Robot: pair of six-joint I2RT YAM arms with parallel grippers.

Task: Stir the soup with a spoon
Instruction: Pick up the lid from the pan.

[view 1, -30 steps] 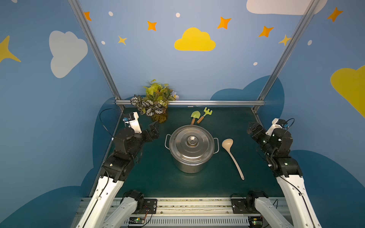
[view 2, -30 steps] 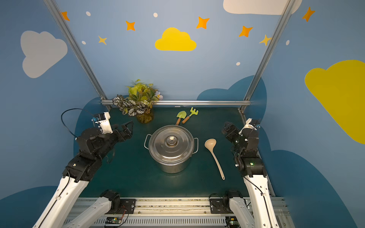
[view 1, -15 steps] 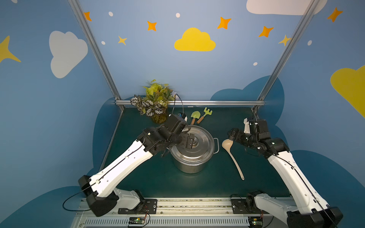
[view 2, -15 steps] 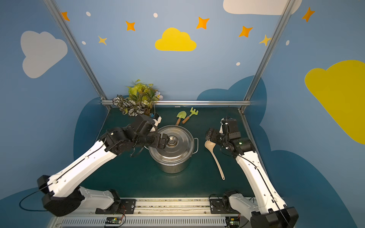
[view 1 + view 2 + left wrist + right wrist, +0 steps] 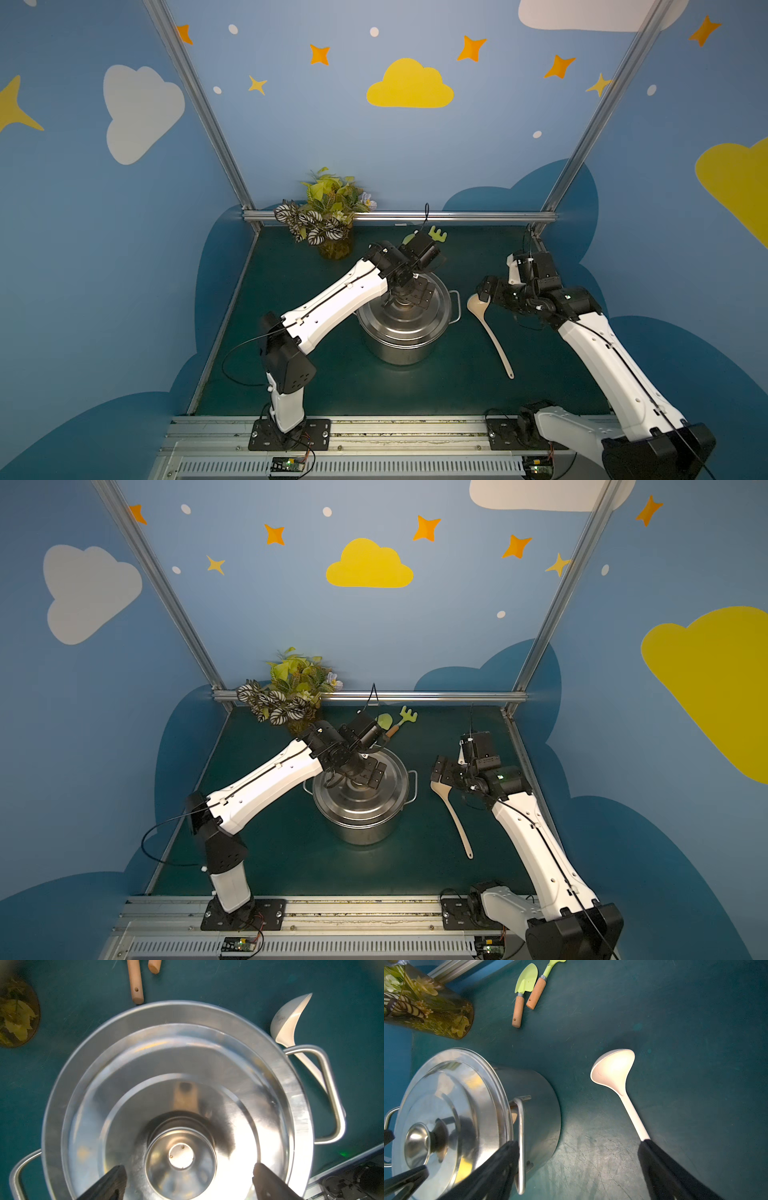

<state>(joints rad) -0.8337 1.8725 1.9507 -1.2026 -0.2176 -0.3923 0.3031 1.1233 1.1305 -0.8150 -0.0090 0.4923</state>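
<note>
Top views. The pot [image 5: 405, 345] stands mid-frame on the green surface [image 5: 324, 374], with its lid [image 5: 419, 328] on. My left hand [image 5: 405, 302] is over the lid's middle, spread wide. The spoon [image 5: 493, 334] lies flat on the surface just right of the pot, its bowl toward the back and its handle tip toward the lower right. My right hand [image 5: 484, 289] hangs over the spoon's bowl, wide open and holding nothing. In a top view, a green toy shovel [image 5: 384, 721] and toy rake [image 5: 407, 717] lie behind the pot, and a plant [image 5: 286, 696] stands at the surface's back left corner.

Left wrist. My fingers [image 5: 112, 1180] stand either side of the lid knob [image 5: 180, 1157], well apart from each other and not closed on it. I cannot tell if they touch the lid. The spoon's bowl shows beyond the pot's side handle [image 5: 332, 1095].

Right wrist. My fingers [image 5: 660, 1169] are set wide. The spoon's handle runs out of sight behind one of them, and I cannot tell if they touch. The spoon's bowl lies beside the pot wall, not touching it.
</note>
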